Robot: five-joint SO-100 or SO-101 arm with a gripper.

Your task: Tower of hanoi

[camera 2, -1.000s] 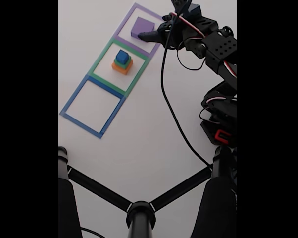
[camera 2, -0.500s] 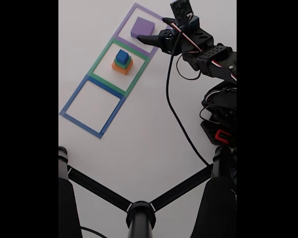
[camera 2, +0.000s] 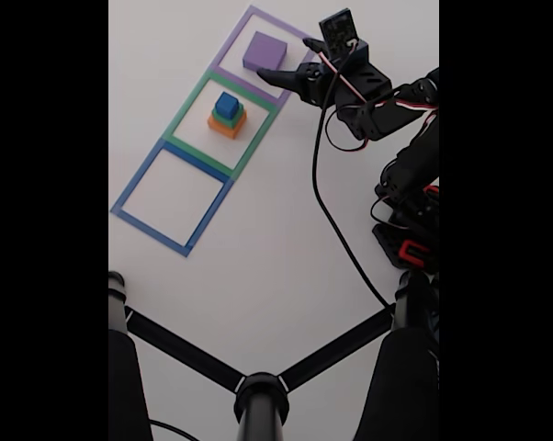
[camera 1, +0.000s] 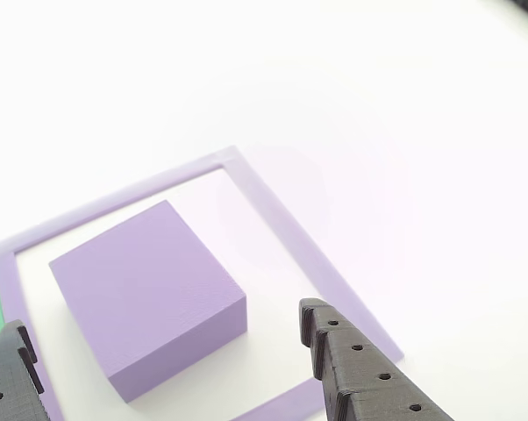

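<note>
Hand [camera 1: 159,346] open beside matte purple block [camera 1: 141,289].

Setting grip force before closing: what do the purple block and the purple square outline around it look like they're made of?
The flat purple square block looks like matte foam: fine-grained surface, no shine, soft edges, though dense plastic is possible. The purple square outline looks like flat tape, flush with the white table.

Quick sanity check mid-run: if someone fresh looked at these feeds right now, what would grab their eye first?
Probably the matte purple flat square block, alone inside the purple tape outline, with the open black pincer just short of it. Next, in the fixed view, the small stack in the green tape outline: blue cube on green block on orange block.
</note>
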